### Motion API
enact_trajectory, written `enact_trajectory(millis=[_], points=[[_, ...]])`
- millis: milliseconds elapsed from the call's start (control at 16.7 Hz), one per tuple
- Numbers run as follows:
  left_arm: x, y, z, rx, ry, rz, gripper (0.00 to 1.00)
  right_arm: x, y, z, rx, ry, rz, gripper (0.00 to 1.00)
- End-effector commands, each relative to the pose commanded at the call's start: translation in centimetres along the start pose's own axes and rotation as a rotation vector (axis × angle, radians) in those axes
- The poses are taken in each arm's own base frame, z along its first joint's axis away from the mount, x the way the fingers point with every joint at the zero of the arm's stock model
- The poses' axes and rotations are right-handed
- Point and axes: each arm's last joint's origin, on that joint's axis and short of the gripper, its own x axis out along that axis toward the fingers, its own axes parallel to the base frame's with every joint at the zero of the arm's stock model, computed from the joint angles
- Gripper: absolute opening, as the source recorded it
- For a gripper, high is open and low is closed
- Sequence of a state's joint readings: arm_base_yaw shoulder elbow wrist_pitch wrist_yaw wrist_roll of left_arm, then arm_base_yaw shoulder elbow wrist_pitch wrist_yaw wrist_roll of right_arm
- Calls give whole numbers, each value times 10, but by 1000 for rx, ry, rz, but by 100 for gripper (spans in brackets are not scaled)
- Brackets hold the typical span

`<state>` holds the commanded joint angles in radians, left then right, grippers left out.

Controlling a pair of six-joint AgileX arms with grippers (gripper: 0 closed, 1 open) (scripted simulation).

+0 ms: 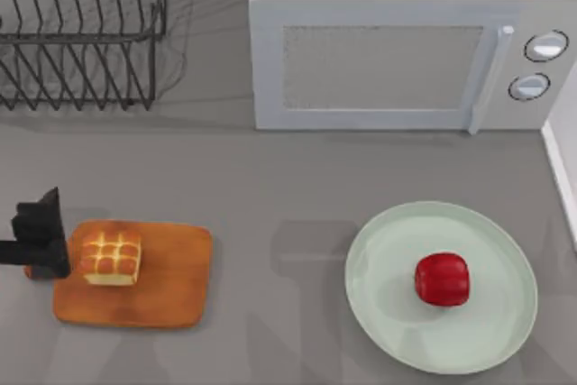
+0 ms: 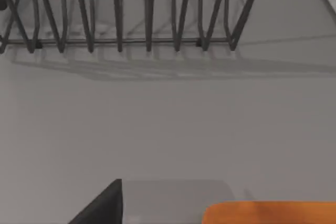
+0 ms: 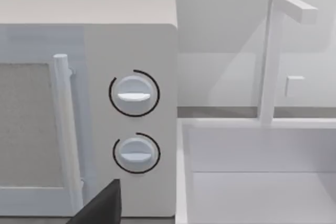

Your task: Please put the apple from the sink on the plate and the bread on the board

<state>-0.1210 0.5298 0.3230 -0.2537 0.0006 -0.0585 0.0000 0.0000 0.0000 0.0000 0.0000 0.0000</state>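
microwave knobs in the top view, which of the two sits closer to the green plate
The lower round white knob on the white microwave is the one: it sits below the upper knob, on the side toward the large round pale green plate.

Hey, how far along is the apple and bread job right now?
Both placements look done: the apple sits on the plate, and the bread rests on the board. Nothing is in hand; the left gripper is beside the bread at the board's left end. What seems left is for that arm to pull back.
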Motion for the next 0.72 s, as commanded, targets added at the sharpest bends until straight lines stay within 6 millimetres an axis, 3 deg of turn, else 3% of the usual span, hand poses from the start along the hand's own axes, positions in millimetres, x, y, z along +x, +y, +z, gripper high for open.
enact_trajectory(millis=[360,720], points=[[-14,12,-38,24,-366,76,100,0,0,0,0,0,0,100],[-13,15,-48,31,-463,106,100,0,0,0,0,0,0,100]])
